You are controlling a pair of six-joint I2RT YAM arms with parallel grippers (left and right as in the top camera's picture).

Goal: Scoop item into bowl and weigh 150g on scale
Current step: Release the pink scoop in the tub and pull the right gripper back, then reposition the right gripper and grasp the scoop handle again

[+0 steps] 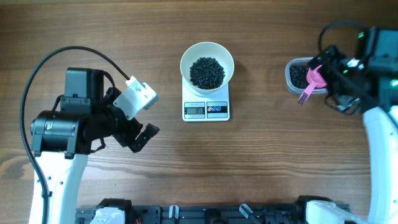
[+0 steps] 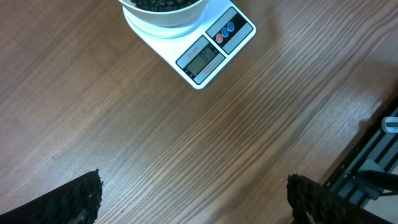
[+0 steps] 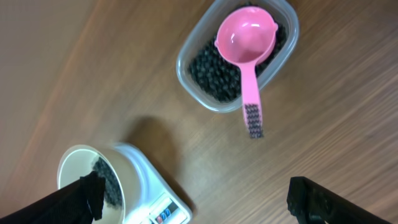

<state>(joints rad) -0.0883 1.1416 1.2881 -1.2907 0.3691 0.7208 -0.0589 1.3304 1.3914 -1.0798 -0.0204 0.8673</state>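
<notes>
The white bowl (image 1: 207, 51) stands on the scale (image 1: 206, 109) at the table's middle, with a heap of the black item (image 1: 207, 72) inside. More of the item (image 3: 211, 74) fills a clear tub (image 3: 186, 81) at the right. A pink scoop (image 3: 245, 40) lies in that tub, its handle (image 3: 252, 112) sticking out over the rim. My right gripper (image 3: 199, 202) hangs open above the table beside the tub, apart from the scoop and holding nothing. My left gripper (image 2: 196, 205) is open and empty over bare wood, left of the scale (image 2: 211, 53).
The tub (image 1: 298, 76) with the scoop (image 1: 314, 78) sits near the right edge, just under the right arm. A black rail (image 1: 211, 214) runs along the table's front edge. Bare wood lies between the scale and each arm.
</notes>
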